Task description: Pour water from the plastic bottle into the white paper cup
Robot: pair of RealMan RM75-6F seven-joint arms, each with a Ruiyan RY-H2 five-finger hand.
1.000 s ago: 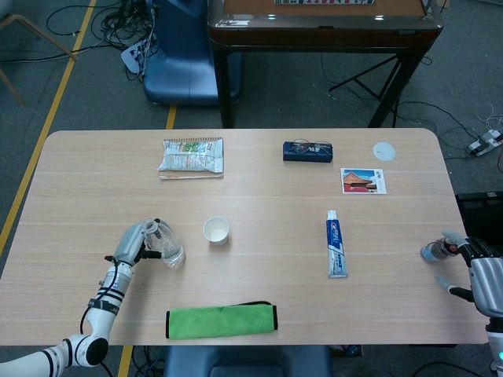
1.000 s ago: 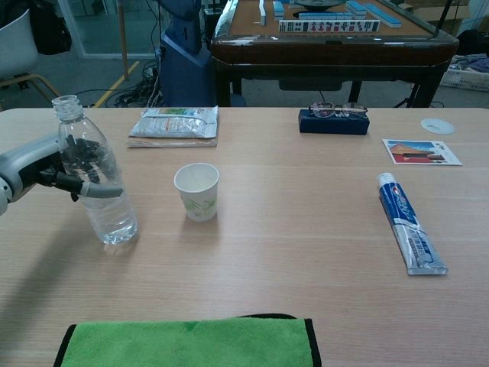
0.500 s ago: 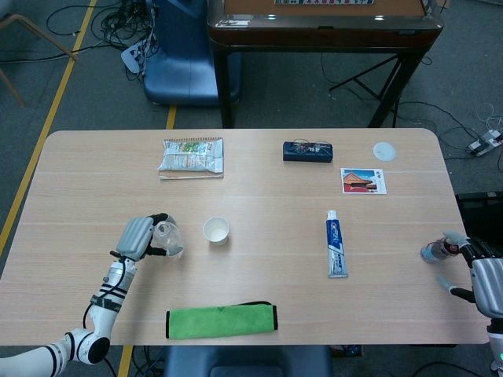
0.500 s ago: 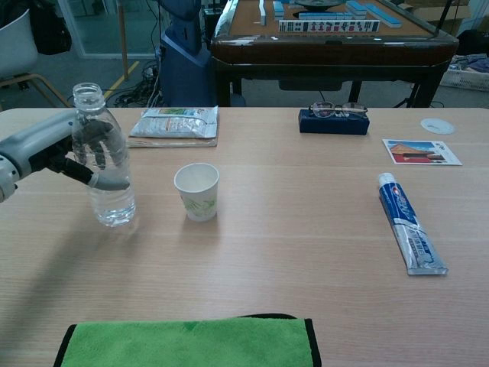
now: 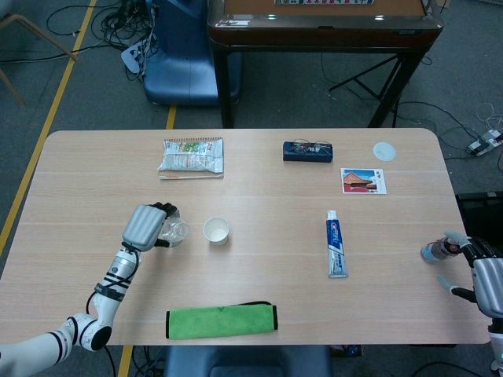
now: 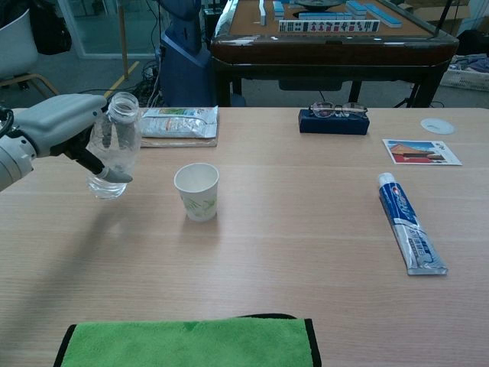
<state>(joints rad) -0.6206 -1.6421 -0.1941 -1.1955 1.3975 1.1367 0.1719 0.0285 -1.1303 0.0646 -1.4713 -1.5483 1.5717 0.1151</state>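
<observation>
Clear plastic catches the light at the left of the bench (image 6: 321,252), where the left hand (image 6: 65,126) wraps its fingers around the plastic bottle (image 6: 113,157), holding it off the surface, uncapped, with its mouth leaning slightly toward three o'clock. That is where the white paper cup (image 6: 197,191) stands upright, near the bottle but apart from it, and it looks empty, though the chest view shows little of its bottom. By my judgement the grasp and lift are done; what is left is carrying the mouth over the rim, tilting and pouring. Far off at three o'clock, at the bench edge, the right hand (image 5: 481,275) has fingers around a small dark-topped object (image 5: 437,250); whether it truly grips it I cannot tell.
</observation>
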